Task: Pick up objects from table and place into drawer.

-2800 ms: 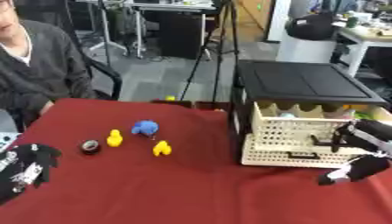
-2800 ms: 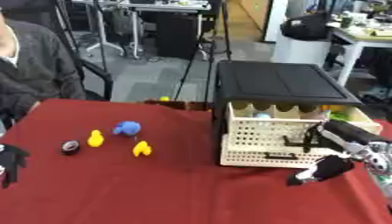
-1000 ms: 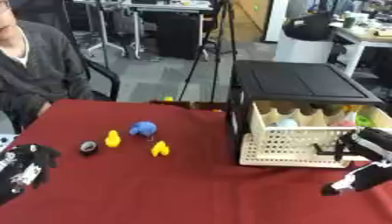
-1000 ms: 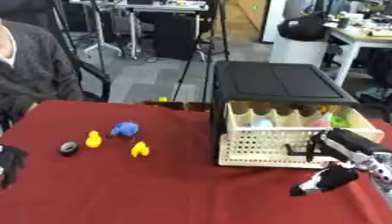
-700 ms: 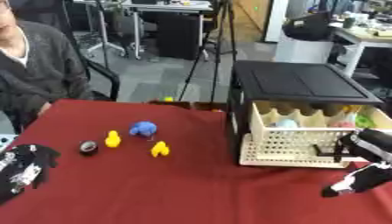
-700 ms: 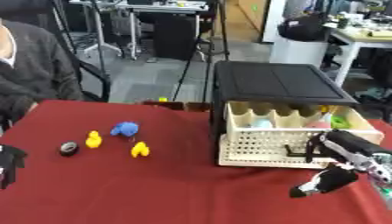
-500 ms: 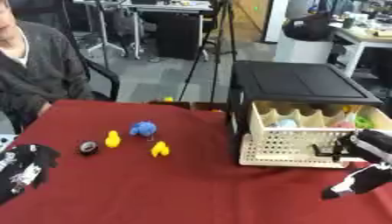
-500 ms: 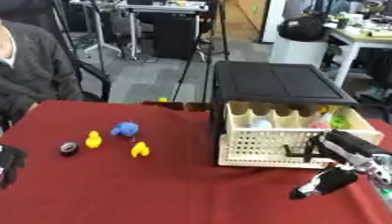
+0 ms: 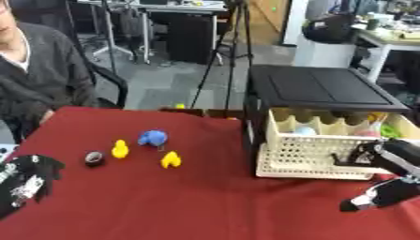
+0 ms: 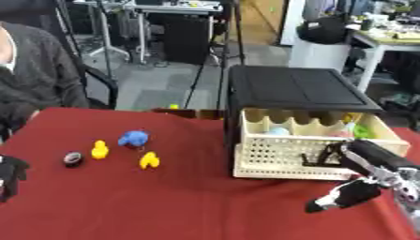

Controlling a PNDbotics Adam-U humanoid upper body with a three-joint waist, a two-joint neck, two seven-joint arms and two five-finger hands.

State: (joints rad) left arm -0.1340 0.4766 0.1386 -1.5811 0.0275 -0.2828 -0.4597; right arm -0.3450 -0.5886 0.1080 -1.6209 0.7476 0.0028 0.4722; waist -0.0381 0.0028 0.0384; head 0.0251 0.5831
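Right hand: our right hand [image 10: 348,195] sits at the table's right edge, just in front of the drawer, one finger pointing down-left toward the cloth. The upper ones look curled, hooked on the drawer's handle, though the tips are a bit hard to read.

Left hand: our left hand [image 9: 25,180] is parked at the table's left edge near the front corner, fingers loosely spread, holding nothing.

Drawer: the cream mesh drawer [image 9: 316,158] is pulled out from the black cabinet [image 9: 324,91] at the right edge. There's already some colourful stuff inside at the back, can't tell what exactly.

Toys: four small things sit well left of the drawer, toward the table's middle-left: a blue toy [image 9: 152,138], a yellow duck [image 9: 120,149] beside it, a second yellow toy [image 9: 170,160] nearer the front, and a dark round thing [image 9: 94,159] furthest left.

Handling guess: we reckon these are light, hollow, squishy plastic or rubber, not fragile. Smooth and rounded though, so they could squirt out of a pinch. Best bet is taking the duck across its fat body, not the head.

Table: the red cloth [image 9: 205,206] might bunch if fingers drag on it.

Room to move: loads of open cloth between toys and drawer, and along the front. Watch-outs are the drawer's front wall and the cabinet top overhanging its back half, so we'd drop things in near the front. The toys are close together, so reaching for one could knock its neighbour.
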